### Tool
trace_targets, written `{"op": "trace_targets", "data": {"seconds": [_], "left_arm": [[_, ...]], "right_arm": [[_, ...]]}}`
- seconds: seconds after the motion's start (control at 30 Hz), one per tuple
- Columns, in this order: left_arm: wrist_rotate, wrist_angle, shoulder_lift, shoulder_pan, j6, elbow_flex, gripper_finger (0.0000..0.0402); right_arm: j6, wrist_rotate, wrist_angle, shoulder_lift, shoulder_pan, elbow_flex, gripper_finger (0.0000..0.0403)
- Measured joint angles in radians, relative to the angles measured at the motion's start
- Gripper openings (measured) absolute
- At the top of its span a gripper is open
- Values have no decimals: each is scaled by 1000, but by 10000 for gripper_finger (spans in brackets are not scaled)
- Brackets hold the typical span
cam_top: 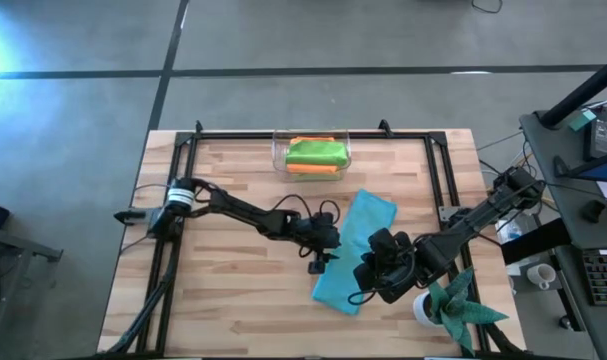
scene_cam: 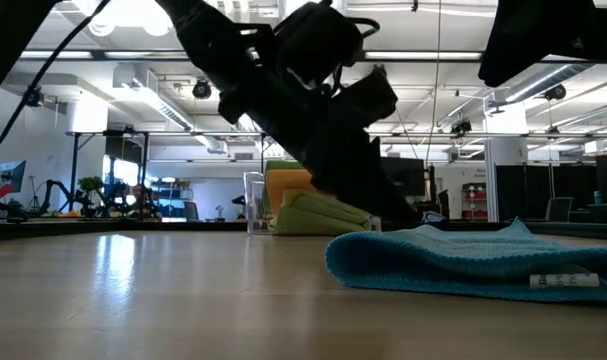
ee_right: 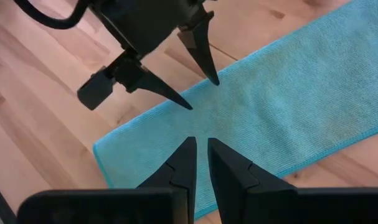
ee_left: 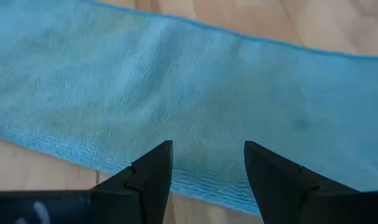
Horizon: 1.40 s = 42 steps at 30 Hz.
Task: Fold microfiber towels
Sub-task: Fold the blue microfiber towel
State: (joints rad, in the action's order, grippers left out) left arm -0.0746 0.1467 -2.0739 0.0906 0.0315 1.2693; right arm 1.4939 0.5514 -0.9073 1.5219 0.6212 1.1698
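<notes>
A light blue microfiber towel [cam_top: 369, 214], folded into a long strip, lies flat and slantwise on the wooden table. My left gripper [ee_left: 207, 149] is open and low at the strip's left long edge [ee_right: 176, 115], about halfway along it, fingertips pointing slantwise down. My right gripper [ee_right: 200, 142] hovers over the strip's near half, slightly open, with nothing between its fingers. A green towel [cam_top: 316, 152] lies folded on an orange one [cam_top: 313, 168] in a clear box at the far edge. My left gripper stands with both open fingertips [ee_right: 190, 106] right at the blue towel's long edge, coming slantwise down from the table's left. Whether they touch the cloth I cannot tell.
The clear box [cam_top: 279, 150] stands at the far middle of the table. A teal spiky plant in a white pot [cam_top: 453, 305] sits at the near right corner, close to my right arm. Bare wood lies to the left and near side.
</notes>
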Motion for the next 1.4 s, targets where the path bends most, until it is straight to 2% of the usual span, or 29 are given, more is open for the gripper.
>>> {"op": "trace_targets", "data": {"seconds": [0.5, 0.9, 1.17, 1.4], "left_arm": [[-2, -106, -9, 3, -88, -27, 183], [5, -278, -3, 36, -632, -29, 182], [33, -379, -4, 81, -828, -39, 182], [72, -443, 4, 136, -902, -40, 182]], "right_arm": [[-3, 0, 0, 0, 0, -3, 38], [-38, 0, 0, 0, 0, -9, 38], [-107, -1, -1, 0, 0, -11, 38], [-144, -8, -1, 0, 0, -13, 38]]}}
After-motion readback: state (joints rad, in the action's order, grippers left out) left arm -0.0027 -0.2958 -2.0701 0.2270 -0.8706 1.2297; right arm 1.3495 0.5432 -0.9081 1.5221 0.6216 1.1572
